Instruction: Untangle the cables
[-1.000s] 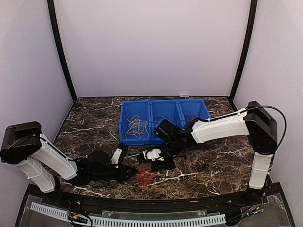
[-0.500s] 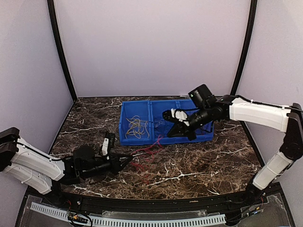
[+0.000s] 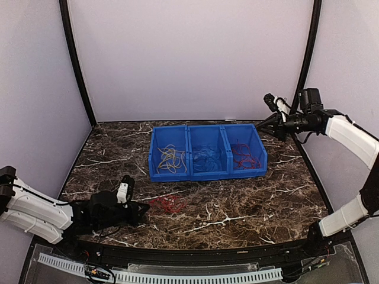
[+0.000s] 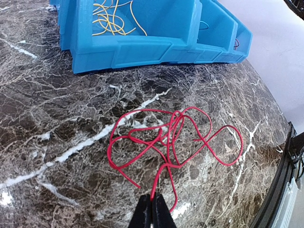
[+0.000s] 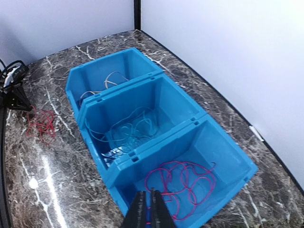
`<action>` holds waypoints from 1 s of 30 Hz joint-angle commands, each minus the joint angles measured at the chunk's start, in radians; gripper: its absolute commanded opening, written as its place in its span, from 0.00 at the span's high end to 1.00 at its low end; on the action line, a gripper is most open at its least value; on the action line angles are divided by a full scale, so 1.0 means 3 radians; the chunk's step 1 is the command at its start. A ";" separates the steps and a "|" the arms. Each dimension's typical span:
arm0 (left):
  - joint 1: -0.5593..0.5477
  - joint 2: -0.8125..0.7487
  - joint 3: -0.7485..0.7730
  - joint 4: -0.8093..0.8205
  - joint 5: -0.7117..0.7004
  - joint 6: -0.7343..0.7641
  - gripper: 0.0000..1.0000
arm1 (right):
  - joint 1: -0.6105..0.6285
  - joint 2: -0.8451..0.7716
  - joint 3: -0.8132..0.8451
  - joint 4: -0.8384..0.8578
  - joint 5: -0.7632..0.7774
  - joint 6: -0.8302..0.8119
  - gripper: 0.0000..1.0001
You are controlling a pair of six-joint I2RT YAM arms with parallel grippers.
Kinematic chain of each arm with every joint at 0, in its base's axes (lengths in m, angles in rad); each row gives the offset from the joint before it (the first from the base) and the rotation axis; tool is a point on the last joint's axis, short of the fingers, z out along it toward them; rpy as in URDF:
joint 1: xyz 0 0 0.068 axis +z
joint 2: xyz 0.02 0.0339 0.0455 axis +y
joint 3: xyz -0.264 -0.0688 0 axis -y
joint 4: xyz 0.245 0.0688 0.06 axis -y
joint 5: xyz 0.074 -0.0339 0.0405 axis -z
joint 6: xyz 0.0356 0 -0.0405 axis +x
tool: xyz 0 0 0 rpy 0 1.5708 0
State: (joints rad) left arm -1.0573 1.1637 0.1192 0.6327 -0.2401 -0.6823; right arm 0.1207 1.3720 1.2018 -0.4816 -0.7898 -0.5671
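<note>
A loose red cable (image 4: 171, 137) lies in loops on the marble table in front of the blue bin (image 3: 155, 173); it also shows in the top view (image 3: 167, 204). My left gripper (image 4: 152, 209) is low at the front left (image 3: 141, 212), shut on one end of that cable. My right gripper (image 3: 260, 125) is raised high at the back right, beyond the bin, slightly open and empty in its own view (image 5: 147, 204). A red cable (image 5: 190, 185) lies in the bin's right compartment, directly below it.
The bin's three compartments hold yellow cables (image 3: 172, 158) on the left, blue cables (image 3: 207, 158) in the middle and red cables (image 3: 244, 155) on the right. Black frame posts stand at the back corners. A rail runs along the table's near edge.
My right gripper has risen from the table centre, passed over the bin and gone to the back right; a red cable now lies in the right compartment. My left gripper drew back left with its cable.
</note>
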 commanded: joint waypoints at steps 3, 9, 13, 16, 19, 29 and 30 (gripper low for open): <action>0.0022 0.0052 0.0168 -0.0059 0.0010 0.0134 1.00 | 0.0806 0.0044 -0.0309 0.0138 0.0016 -0.0051 0.68; 0.0022 0.0103 0.0174 -0.0086 0.0038 0.0095 1.00 | 0.1725 0.0556 -0.0257 0.0089 0.0287 0.0014 0.60; 0.0022 0.0060 0.0144 -0.0120 0.0038 0.0047 1.00 | 0.2129 0.1089 -0.0067 0.0043 0.0409 0.0147 0.57; 0.0022 0.0010 0.0143 -0.0245 0.0002 0.0006 1.00 | 0.2323 0.1428 0.0135 0.0046 0.0562 0.0342 0.55; 0.0022 -0.0060 0.0155 -0.0529 -0.0110 -0.0089 1.00 | 0.2382 0.1683 0.0360 0.0040 0.0591 0.0548 0.55; 0.0022 -0.0252 0.0075 -0.0803 -0.0305 -0.0200 1.00 | 0.2552 0.2235 0.0896 -0.0099 0.0547 0.0828 0.49; 0.0022 -0.0255 0.0074 -0.0797 -0.0307 -0.0195 1.00 | 0.2568 0.2292 0.0948 -0.0137 0.0557 0.0847 0.48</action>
State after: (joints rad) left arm -1.0573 1.1084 0.1562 0.4244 -0.2996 -0.7300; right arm 0.8600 2.0052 1.4296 -0.4858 -0.6235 -0.3634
